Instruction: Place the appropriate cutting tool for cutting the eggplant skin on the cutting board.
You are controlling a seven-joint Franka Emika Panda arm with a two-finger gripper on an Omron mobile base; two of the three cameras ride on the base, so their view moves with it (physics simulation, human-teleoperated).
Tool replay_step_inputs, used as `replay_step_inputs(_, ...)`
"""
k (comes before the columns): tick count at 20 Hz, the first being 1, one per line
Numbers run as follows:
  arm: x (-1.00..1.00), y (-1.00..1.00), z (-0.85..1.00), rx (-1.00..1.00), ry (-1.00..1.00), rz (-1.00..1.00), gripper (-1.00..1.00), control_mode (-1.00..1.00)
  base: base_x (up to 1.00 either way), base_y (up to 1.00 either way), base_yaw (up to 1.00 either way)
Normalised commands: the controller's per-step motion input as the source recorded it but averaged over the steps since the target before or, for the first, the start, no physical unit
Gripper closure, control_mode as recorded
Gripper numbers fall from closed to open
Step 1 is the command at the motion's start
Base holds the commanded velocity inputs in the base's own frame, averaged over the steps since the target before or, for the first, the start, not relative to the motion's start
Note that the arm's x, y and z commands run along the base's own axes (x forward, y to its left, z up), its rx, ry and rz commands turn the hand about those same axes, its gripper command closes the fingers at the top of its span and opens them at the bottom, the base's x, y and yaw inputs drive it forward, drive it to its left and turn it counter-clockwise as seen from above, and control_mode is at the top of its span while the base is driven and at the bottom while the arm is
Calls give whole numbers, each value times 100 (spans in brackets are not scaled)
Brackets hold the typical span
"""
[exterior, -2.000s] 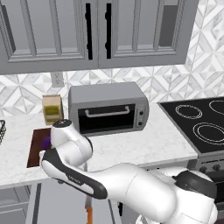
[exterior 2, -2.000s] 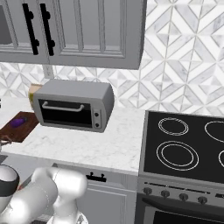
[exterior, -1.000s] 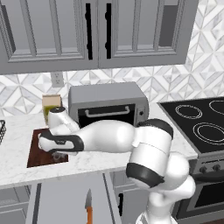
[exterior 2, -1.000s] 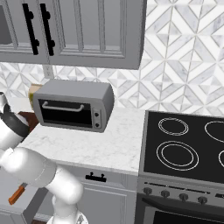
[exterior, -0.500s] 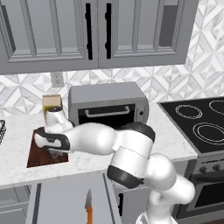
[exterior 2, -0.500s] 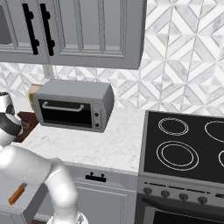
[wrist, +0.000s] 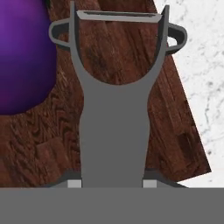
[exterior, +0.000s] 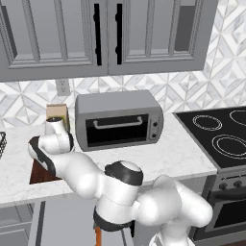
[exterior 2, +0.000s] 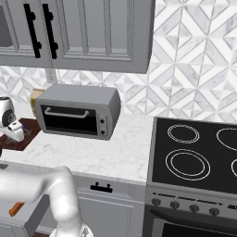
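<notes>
Nearest in the hand view, gripper (wrist: 112, 183) clamped shut on the handle of the peeler (wrist: 114, 127), fingertips mostly cut off by the bottom edge, only two small pale pads showing at 6 o'clock. Peeler upright in that view, forked head toward 12 o'clock, thin blade bar across the top; small side loops at 10 and 2 o'clock partly hidden behind the fork arms. Directly behind it, cutting board (wrist: 170, 118), dark reddish wood grain, its edge running diagonally from 12 toward 4 o'clock; whether the peeler touches the wood or hangs just above cannot be told. Eggplant (wrist: 24, 57) at 10 o'clock, glossy purple, cropped by the left and top edges, lying on the board just beside the peeler head. White marbled counter (wrist: 201, 65) past the board at 2 o'clock. In the left base view, arm bent over the board, hiding most of it; only a brown sliver (exterior: 41, 174) visible at 9 o'clock. In the right base view, hand (exterior 2: 14, 130) over the board (exterior 2: 28, 127) at 9 o'clock, too small to make out its fingers. Farther back, toaster oven (exterior: 117, 120), then a tan box (exterior: 56, 111) half hidden behind it, stove (exterior 2: 199, 157) at 3 o'clock, and an orange knife handle (exterior 2: 16, 209) low at 8 o'clock, blade cut off.
</notes>
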Motion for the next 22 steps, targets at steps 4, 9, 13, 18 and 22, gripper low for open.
replay_step_inputs(4, 0, 11, -33, 0, 0, 0, -100, -100, 0, 0, 0)
replay_step_inputs(9, 0, 0, -30, 0, 0, 0, -100, -100, 0, 0, 0)
replay_step_inputs(13, 0, 0, -2, 0, -1, 0, -100, -100, 0, 0, 0)
replay_step_inputs(18, -7, 0, 26, 4, -1, 0, -100, -100, 0, 0, 0)
replay_step_inputs(22, -52, -12, 81, 7, -6, 0, -100, -100, 0, 0, 0)
